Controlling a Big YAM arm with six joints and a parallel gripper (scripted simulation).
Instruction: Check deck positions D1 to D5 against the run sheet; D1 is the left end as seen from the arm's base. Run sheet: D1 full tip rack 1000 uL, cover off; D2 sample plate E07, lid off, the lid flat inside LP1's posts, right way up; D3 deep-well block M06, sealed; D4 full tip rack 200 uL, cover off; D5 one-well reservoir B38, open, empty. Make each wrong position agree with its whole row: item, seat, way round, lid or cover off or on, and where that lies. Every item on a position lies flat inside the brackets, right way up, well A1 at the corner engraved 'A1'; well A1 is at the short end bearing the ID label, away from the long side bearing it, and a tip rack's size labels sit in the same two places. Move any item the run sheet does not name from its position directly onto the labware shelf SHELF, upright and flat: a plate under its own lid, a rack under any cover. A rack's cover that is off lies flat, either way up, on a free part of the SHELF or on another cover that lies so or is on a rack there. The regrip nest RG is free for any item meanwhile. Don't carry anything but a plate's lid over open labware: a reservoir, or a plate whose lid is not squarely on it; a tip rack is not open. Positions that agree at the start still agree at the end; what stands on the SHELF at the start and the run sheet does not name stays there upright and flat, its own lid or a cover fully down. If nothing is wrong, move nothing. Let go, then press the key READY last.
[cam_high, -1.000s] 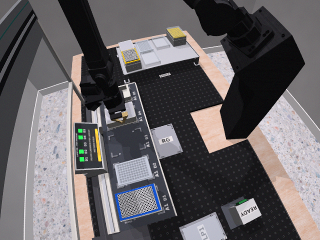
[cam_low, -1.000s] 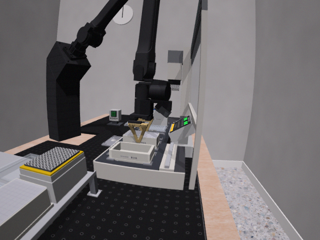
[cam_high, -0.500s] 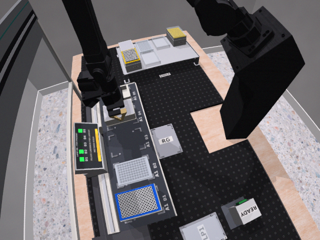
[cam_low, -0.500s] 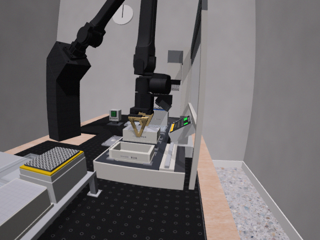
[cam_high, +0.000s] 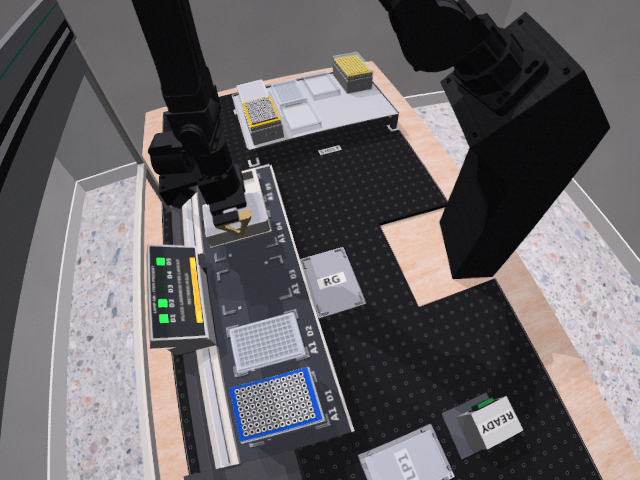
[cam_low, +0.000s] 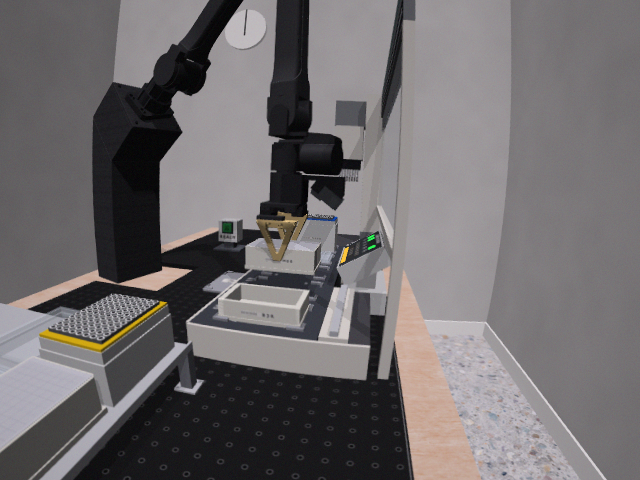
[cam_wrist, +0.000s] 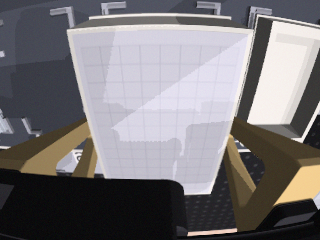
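Your gripper (cam_low: 279, 238) is clamped on a sealed white block (cam_low: 282, 256), one gold finger (cam_wrist: 270, 160) on each long side, holding it raised above the deck rail (cam_high: 305, 330) near the D4 brackets (D3's stand bare). Just beyond it you see the open trough (cam_low: 263, 304) at D5. The clear plate (cam_high: 265, 341) and blue-rimmed tip rack (cam_high: 273, 403) sit at D2 and D1.

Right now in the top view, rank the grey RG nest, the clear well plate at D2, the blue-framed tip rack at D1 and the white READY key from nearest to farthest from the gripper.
The gripper is shut on the sealed white block over D4.
1. Grey RG nest, right of D3.
2. Clear well plate, at D2.
3. Blue-framed tip rack, at D1.
4. White READY key, far corner.
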